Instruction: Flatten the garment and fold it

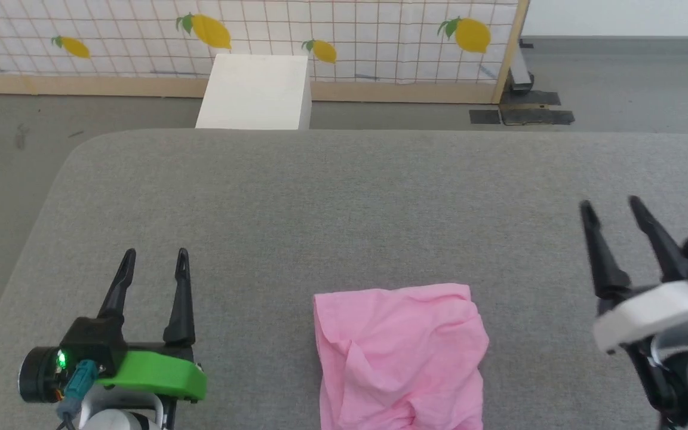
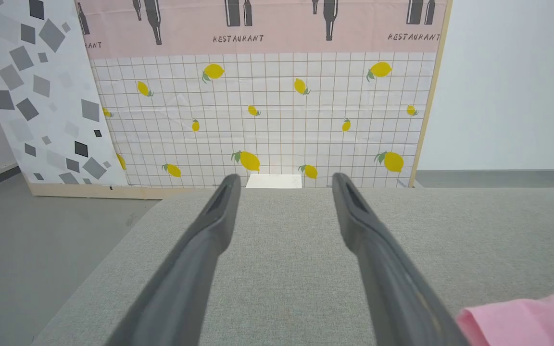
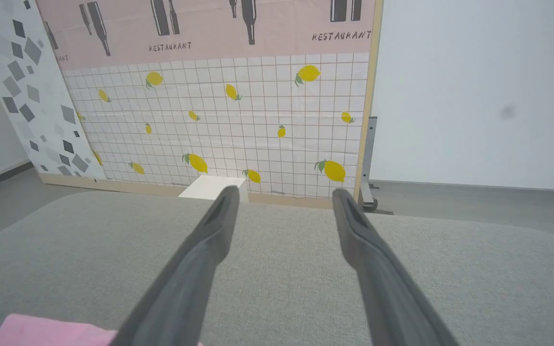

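A light pink garment (image 1: 401, 358) lies in a compact, rumpled block at the near edge of a wide grey padded surface (image 1: 344, 197), between the robot's two arms and touching neither. Its top and left edges run fairly straight, but loose creases and an overlapping flap cross its face, and its near end runs out of the head view. The left gripper (image 1: 156, 255) hovers well to the garment's left and the right gripper (image 1: 611, 204) well to its right, each with its two dark fingers spread apart and holding nothing. The cloth appears doubled over rather than spread out, so flattening seems to be the step in hand; the next move likely calls for each gripper to come in low and pinch an outer edge or corner, then draw the cloth outward. Beyond the surface are a grey floor (image 1: 9, 137), a white box (image 1: 254, 89) and a lemon-printed grid panel (image 1: 350, 36).
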Controlling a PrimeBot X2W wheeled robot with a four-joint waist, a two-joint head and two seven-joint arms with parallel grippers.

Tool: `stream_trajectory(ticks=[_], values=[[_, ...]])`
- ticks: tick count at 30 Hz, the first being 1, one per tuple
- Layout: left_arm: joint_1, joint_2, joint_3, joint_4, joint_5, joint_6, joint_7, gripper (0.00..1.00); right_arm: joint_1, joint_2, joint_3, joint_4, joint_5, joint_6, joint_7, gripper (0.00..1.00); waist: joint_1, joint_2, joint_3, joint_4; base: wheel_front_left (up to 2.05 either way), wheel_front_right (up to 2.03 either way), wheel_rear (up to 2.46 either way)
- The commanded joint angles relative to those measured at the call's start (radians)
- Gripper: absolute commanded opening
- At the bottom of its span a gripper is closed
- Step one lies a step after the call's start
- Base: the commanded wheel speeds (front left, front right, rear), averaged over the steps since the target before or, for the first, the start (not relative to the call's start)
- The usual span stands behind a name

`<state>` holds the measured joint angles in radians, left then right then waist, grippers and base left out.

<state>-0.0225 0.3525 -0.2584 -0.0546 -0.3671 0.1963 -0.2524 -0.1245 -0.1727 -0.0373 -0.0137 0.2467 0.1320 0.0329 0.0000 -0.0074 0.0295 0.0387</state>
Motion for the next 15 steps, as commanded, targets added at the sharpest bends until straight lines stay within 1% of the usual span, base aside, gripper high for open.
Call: stream_trajectory(ticks=[1, 3, 7, 15], values=[[0.015, 0.007, 0.009, -0.004, -0.009, 0.006, -0.007, 1.00, 0.033, 0.011, -0.021, -0.034, -0.004, -0.001, 0.006, 1.00, 0.0000, 0.0074, -0.005, -0.012, 0.00, 0.00, 0.00], [0.024, 0.012, 0.013, -0.005, -0.009, 0.006, -0.007, 1.00, 0.079, 0.017, -0.048, -0.078, -0.007, -0.001, 0.018, 1.00, 0.0000, 0.0074, -0.008, -0.019, 0.00, 0.00, 0.00], [0.044, 0.018, 0.011, -0.003, -0.009, 0.001, -0.008, 1.00, 0.174, 0.033, -0.069, -0.146, 0.002, -0.001, 0.043, 1.00, 0.0000, 0.0074, -0.017, -0.030, 0.00, 0.00, 0.00], [0.086, 0.022, -0.014, 0.013, -0.014, -0.005, 0.008, 1.00, 0.317, 0.061, -0.051, -0.217, -0.010, -0.001, 0.081, 1.00, 0.0000, 0.0074, -0.036, -0.052, 0.00, 0.00, 0.00]])
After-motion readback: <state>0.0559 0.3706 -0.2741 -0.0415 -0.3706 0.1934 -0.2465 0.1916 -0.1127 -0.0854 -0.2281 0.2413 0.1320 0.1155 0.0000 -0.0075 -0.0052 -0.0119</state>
